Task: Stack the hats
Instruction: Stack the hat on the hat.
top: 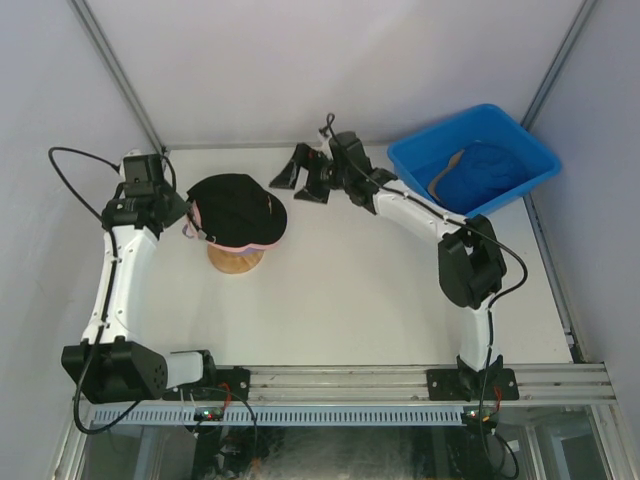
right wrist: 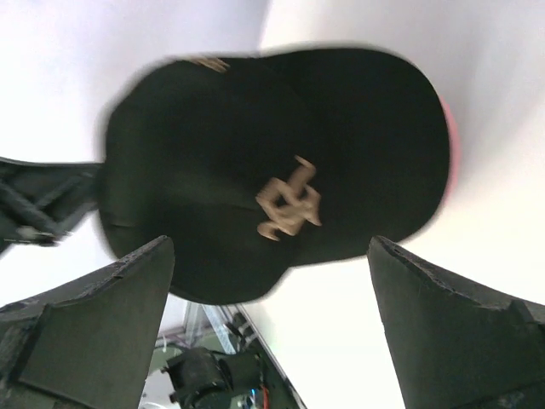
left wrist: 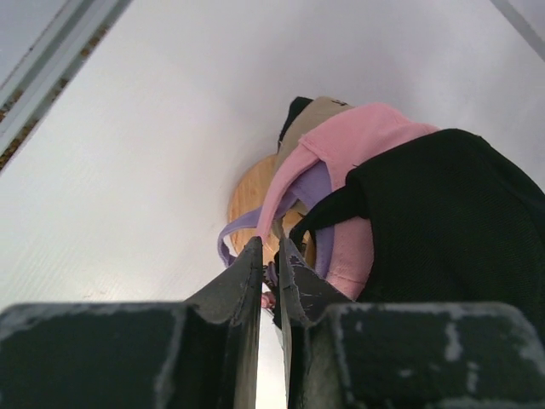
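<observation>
A stack of hats sits on the wooden stand [top: 235, 262], with the black hat [top: 235, 205] and its embroidered logo [right wrist: 289, 209] on top. Under it the left wrist view shows the pink hat [left wrist: 358, 145], a purple hat's strap [left wrist: 243, 226] and a tan hat [left wrist: 311, 119]. My left gripper [top: 188, 220] is at the stack's left side. Its fingers [left wrist: 247, 273] stand a narrow slit apart at the straps, gripping the black hat's strap. My right gripper [top: 300, 180] hovers wide open and empty to the right of the black hat [right wrist: 255, 153]. A blue hat [top: 485, 170] lies in the bin.
The blue plastic bin [top: 430, 150] stands at the back right corner of the white table. Metal frame posts run along both back corners. The right arm's elbow [top: 470, 265] stretches over the table's right half.
</observation>
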Controlling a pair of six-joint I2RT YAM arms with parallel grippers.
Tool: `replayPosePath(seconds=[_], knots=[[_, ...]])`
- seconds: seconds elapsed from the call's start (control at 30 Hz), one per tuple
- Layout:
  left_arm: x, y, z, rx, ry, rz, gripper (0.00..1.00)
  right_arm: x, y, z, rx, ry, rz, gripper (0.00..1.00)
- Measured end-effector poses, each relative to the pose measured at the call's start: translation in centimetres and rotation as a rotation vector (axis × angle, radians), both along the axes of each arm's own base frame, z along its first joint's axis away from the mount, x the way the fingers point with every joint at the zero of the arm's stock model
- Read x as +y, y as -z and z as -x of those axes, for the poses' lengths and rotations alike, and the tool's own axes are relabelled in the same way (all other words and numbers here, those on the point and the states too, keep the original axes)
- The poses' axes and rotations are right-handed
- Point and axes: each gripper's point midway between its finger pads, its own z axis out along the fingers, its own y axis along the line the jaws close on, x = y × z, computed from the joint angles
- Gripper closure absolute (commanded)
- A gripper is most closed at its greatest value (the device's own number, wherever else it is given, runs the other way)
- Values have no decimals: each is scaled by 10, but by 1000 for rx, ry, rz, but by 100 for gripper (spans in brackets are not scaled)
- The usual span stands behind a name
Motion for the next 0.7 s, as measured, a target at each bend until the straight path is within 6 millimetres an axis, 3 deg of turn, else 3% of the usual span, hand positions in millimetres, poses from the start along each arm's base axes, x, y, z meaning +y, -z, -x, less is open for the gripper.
replayPosePath(seconds=[0.2, 0.33, 0.47, 0.7], knots=[[11, -13, 7, -42, -54, -23, 83, 9, -92, -27, -180, 0, -90, 6], [12, -20, 8, -75, -76, -19, 82, 21, -117, -44, -238, -9, -113, 6], [10, -22, 3, -119, -81, 2, 79, 31, -99, -54, -214, -18, -89, 6], [0, -10, -5, -151, -48, 90, 74, 40, -33, -54, -89, -41, -3, 6]])
